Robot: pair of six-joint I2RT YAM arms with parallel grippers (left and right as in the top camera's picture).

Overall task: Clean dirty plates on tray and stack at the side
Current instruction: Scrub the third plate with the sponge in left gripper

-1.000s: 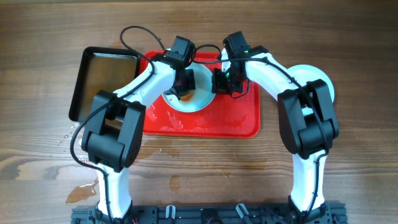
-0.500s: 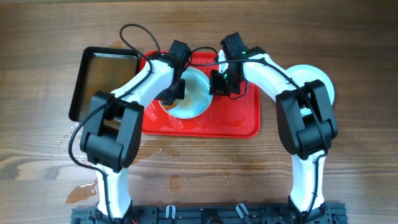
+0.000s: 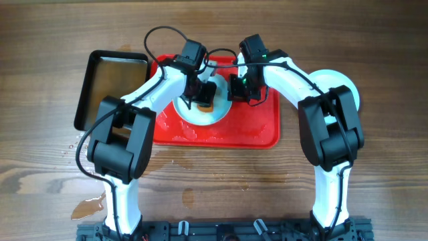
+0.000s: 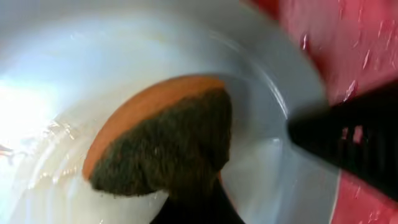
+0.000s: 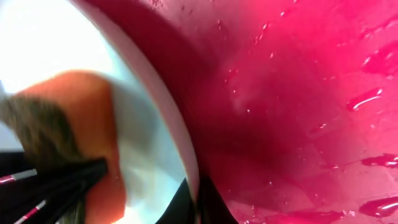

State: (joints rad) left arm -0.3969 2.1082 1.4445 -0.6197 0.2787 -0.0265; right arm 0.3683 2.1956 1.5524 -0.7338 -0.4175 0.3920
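Observation:
A pale plate [image 3: 200, 112] lies on the wet red tray [image 3: 254, 127]. My left gripper [image 3: 202, 94] is shut on an orange sponge with a dark scrub face [image 3: 207, 102] and presses it onto the plate. The left wrist view shows the sponge [image 4: 161, 134] on the plate [image 4: 93, 62], held at the gripper [image 4: 193, 208]. My right gripper [image 3: 234, 90] is shut on the plate's right rim. The right wrist view shows that rim [image 5: 168, 124] pinched at the gripper [image 5: 198, 202], beside the tray [image 5: 298, 93]. More pale plates [image 3: 344, 86] sit right of the tray, partly hidden by my right arm.
A black pan of brownish water [image 3: 110, 87] stands just left of the tray. A puddle [image 3: 87, 207] and water drops lie on the wooden table at the front left. Both arms crowd the tray's back half.
My left gripper has swept the sponge from the plate's left side back to the right, across the plate. The right gripper has kept its hold on the rim.

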